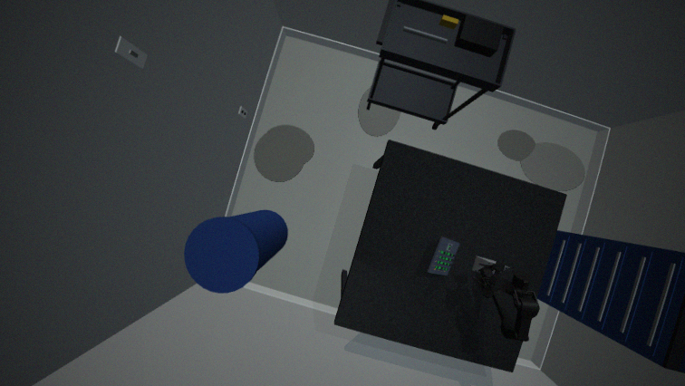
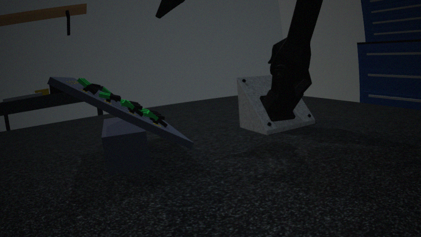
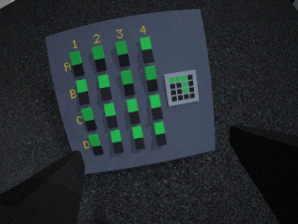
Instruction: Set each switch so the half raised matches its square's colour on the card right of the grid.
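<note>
The tilted blue-grey panel (image 1: 443, 242) (image 2: 176, 134) (image 3: 187, 136) carries a four-by-four grid of green and dark rockers, rows A to D. In the wrist view the green halves of A4, B1, B2, C2, C3, C4, D2, D3 and D4 look brighter than the others; which halves are raised is hard to tell. The card (image 3: 168, 89) shows green at A1, A2, A3, B3 and C3, dark elsewhere. My gripper (image 3: 157, 148) is open and empty, its fingers either side of the panel's near part in view. A dark fingertip (image 2: 168, 6) shows high above the panel.
The panel stands on a grey block (image 2: 126, 148) on the dark table (image 1: 446, 191). The arm's base sits on a pale wedge mount (image 2: 253, 108) on the arm's side of the panel. A blue cylinder (image 1: 221, 254) and a shelf cart (image 1: 421, 47) are away from the table.
</note>
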Motion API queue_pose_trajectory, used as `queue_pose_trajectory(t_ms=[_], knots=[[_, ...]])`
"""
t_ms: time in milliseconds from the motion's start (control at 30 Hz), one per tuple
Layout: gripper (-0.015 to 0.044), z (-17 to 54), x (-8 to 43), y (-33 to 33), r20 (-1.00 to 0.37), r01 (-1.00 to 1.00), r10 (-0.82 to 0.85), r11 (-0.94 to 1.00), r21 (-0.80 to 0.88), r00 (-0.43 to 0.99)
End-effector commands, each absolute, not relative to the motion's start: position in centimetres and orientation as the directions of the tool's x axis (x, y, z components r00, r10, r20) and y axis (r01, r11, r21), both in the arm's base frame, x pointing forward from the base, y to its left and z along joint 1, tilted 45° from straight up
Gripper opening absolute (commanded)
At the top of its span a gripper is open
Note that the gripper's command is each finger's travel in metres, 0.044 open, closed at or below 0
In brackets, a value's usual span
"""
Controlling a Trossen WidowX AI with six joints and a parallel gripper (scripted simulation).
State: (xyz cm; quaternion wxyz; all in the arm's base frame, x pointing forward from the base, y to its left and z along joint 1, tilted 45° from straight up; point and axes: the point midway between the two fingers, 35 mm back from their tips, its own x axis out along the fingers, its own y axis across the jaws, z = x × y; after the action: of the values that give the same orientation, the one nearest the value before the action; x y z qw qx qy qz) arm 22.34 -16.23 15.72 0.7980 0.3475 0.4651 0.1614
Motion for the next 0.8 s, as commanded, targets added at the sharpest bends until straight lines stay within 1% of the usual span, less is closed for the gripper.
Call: queue_pose_trajectory(t_ms=[0, 233, 467, 533, 767], knots=[[0.0374, 15.5, 22.6, -16.2, -0.631, 0.065, 0.581, 0.707, 0.704, 0.514], [0.0190, 9.0, 29.5, -12.3, -0.640, 0.036, 0.596, 0.718, 0.695, 0.485], [0.0006, 8.2, 30.3, -11.5, -0.642, 0.034, 0.600, 0.718, 0.695, 0.477], [0.0000, 6.9, 31.3, -10.2, -0.646, 0.033, 0.605, 0.718, 0.696, 0.464], [0.0000, 6.4, 31.7, -9.7, -0.647, 0.033, 0.606, 0.717, 0.696, 0.463]])
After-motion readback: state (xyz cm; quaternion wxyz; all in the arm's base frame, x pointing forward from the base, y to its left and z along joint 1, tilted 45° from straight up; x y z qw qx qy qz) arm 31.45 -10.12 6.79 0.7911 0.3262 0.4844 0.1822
